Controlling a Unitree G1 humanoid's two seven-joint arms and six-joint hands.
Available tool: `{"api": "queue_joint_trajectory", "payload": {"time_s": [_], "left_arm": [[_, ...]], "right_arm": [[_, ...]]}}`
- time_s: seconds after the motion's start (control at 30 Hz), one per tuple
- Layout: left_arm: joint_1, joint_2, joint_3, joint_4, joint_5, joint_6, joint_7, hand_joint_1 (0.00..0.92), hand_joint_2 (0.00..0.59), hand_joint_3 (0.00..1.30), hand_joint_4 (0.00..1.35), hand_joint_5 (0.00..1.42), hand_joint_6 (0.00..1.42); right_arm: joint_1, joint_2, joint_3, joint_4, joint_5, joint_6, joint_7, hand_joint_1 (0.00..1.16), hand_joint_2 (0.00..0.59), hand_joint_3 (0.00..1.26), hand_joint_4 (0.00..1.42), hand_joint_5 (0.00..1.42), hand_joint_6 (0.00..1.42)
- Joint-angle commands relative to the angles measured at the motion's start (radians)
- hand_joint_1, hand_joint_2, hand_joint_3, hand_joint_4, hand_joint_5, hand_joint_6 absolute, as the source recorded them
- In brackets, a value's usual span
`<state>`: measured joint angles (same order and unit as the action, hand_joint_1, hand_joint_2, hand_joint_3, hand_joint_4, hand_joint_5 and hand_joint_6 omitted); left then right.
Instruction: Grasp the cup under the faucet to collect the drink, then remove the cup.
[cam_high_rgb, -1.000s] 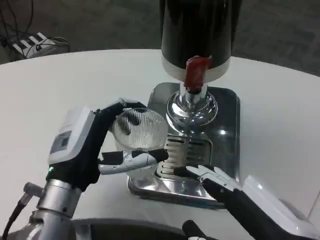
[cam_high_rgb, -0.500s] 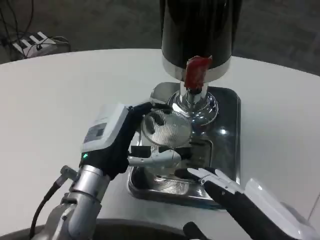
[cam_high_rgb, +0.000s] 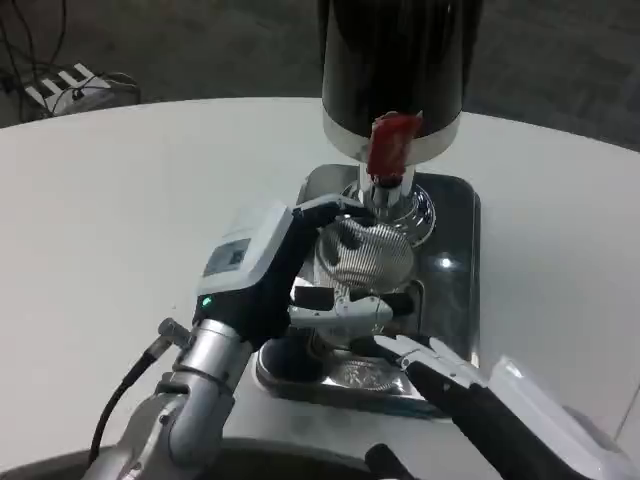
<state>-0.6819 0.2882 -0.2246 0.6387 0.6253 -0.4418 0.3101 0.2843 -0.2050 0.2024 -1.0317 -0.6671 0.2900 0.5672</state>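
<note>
A clear ribbed cup is held by my left hand, fingers wrapped round its far and near sides. The cup stands over the steel drip tray, just in front of and below the chrome faucet with its red lever. The black dispenser body rises behind. My right hand hovers above the tray's front edge, fingers stretched out and holding nothing, just to the right of the cup.
The round white table spreads to the left and right of the tray. A white power strip with cables lies on the floor at the far left.
My left hand has carried the cup to the right, from beside the tray's left edge to under the faucet. The right hand has barely moved.
</note>
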Motion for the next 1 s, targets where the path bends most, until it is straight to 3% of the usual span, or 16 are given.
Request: {"api": "queue_joint_trajectory", "payload": {"time_s": [0.03, 0.43, 0.53, 0.63, 0.67, 0.7, 0.73, 0.77, 0.83, 1.0], "left_arm": [[-0.026, 0.01, -0.005, 0.017, 0.002, 0.015, 0.022, 0.682, 0.085, 0.78, 0.84, 0.87, 0.67], [-0.073, -0.016, -0.027, 0.076, -0.001, 0.034, 0.05, 0.676, 0.085, 0.77, 0.83, 0.86, 0.67], [-0.073, -0.014, -0.032, 0.082, -0.002, 0.034, 0.057, 0.659, 0.064, 0.73, 0.77, 0.72, 0.53], [-0.065, -0.008, -0.027, 0.087, -0.014, 0.022, 0.059, 0.506, 0.003, 0.6, 0.67, 0.6, 0.39], [-0.061, -0.005, -0.023, 0.09, -0.022, 0.015, 0.059, 0.367, 0.001, 0.55, 0.6, 0.51, 0.35], [-0.058, -0.003, -0.021, 0.091, -0.028, 0.009, 0.061, 0.233, 0.0, 0.42, 0.45, 0.38, 0.31], [-0.055, 0.0, -0.018, 0.091, -0.034, 0.005, 0.062, 0.104, 0.0, 0.15, 0.14, 0.2, 0.22], [-0.052, 0.002, -0.017, 0.092, -0.043, 0.005, 0.054, 0.039, 0.0, 0.03, 0.03, 0.04, 0.11], [-0.062, 0.008, -0.015, 0.108, -0.066, 0.007, 0.007, 0.002, 0.0, 0.0, 0.0, 0.0, 0.01], [-0.073, 0.015, -0.02, 0.134, -0.095, 0.002, -0.045, 0.0, 0.0, 0.0, 0.0, 0.0, 0.0]], "right_arm": [[0.004, 0.004, 0.008, -0.015, 0.001, -0.006, 0.011, 0.77, 0.522, 0.15, 0.08, 0.0, 0.0], [0.012, 0.006, -0.01, -0.015, 0.004, -0.003, 0.01, 0.78, 0.522, 0.15, 0.08, 0.0, 0.0], [0.005, 0.006, -0.007, -0.015, 0.005, 0.004, 0.011, 0.78, 0.522, 0.15, 0.08, 0.0, 0.0], [-0.003, 0.001, -0.003, -0.015, 0.006, 0.013, 0.013, 0.78, 0.522, 0.15, 0.08, 0.0, 0.0], [-0.004, 0.0, -0.003, -0.015, 0.005, 0.014, 0.012, 0.78, 0.522, 0.15, 0.08, 0.0, 0.0], [-0.006, 0.0, -0.003, -0.015, 0.005, 0.017, 0.011, 0.78, 0.522, 0.15, 0.08, 0.0, 0.0], [-0.008, -0.001, -0.003, -0.015, 0.006, 0.02, 0.01, 0.77, 0.522, 0.15, 0.08, 0.0, 0.0], [-0.01, -0.002, -0.002, -0.015, 0.007, 0.023, 0.011, 0.77, 0.521, 0.15, 0.09, 0.0, 0.0], [-0.013, -0.005, -0.001, -0.015, 0.009, 0.027, 0.011, 0.77, 0.521, 0.15, 0.09, 0.0, 0.0], [-0.016, -0.008, 0.002, -0.015, 0.011, 0.036, 0.007, 0.77, 0.52, 0.15, 0.09, 0.0, 0.0]]}}
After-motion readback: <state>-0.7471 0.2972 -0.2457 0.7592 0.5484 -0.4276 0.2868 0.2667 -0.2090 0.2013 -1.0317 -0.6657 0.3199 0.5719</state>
